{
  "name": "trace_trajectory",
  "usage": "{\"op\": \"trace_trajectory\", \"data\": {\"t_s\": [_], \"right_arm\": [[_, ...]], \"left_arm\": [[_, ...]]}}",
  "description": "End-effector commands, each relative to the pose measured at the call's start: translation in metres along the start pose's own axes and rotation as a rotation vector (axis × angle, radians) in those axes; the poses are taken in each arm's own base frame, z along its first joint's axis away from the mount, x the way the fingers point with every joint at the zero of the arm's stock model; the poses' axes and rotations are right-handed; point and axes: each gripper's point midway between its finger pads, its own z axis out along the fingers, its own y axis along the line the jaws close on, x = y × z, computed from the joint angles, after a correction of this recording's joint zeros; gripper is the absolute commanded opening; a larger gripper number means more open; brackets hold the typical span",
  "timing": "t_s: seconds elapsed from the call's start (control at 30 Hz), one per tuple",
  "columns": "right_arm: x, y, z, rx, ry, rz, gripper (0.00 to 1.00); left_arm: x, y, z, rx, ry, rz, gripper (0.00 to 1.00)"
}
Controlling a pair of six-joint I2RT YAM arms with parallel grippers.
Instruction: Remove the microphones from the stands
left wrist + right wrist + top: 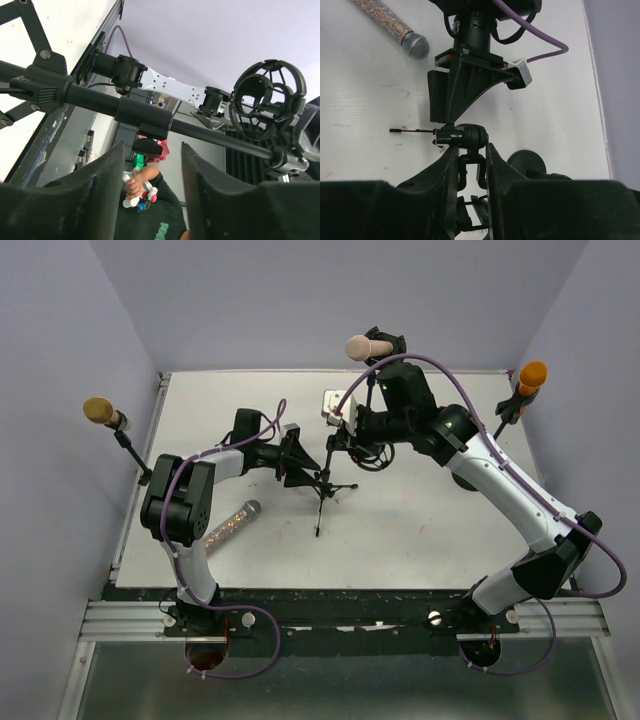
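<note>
The mic (232, 523) lies flat on the table (430, 530), left of centre, off the stand (322, 490) and not touching it. Its silver head points far-right toward the tripod legs and its glittery body lies just beside the left arm's elbow. The stand is near the table's middle, between the two arms. Its shock mount (267, 97) is an empty black cage at the end of the rod (100, 97). The left gripper (300, 458) comes at the stand from the left. In its wrist view its fingers (100, 195) are spread apart, with the rod crossing just past their tips and nothing pressed between them. The right gripper (470, 152) reaches in from the far right. Its fingers (496, 172) are drawn in on a black bracket of the stand just under the ball joint, and both sides appear to touch it. Three foam-capped mics sit at the table's edges, well apart from the arms' work: a tan mic (100, 410) on the left, a pink mic (362, 346) at the far side and an orange mic (531, 373) on the right.
</note>
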Motion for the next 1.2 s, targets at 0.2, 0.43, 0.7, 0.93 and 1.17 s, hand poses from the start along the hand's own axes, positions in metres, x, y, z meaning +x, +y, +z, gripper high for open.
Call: {"op": "trace_trajectory", "data": {"t_s": [0.2, 0.43, 0.7, 0.93, 1.17], "right_arm": [[-0.013, -0.006, 0.007, 0.001, -0.049, -0.025, 0.31], [-0.012, -0.008, 0.013, -0.004, -0.050, -0.024, 0.31], [-0.014, -0.010, 0.015, 0.005, -0.053, -0.021, 0.31], [-0.013, -0.011, 0.016, 0.005, -0.051, -0.021, 0.31], [-0.012, -0.012, 0.015, 0.013, -0.046, -0.024, 0.31]], "left_arm": [[0.001, 0.010, -0.036, -0.425, -0.111, 0.560, 0.66], [-0.017, 0.008, -0.069, -0.664, -0.312, 1.250, 0.68], [0.001, -0.020, -0.048, -0.698, -0.463, 1.935, 0.70], [-0.008, -0.025, -0.024, -0.775, -0.477, 2.043, 0.65], [-0.015, -0.022, -0.017, -0.778, -0.461, 2.033, 0.50]]}}
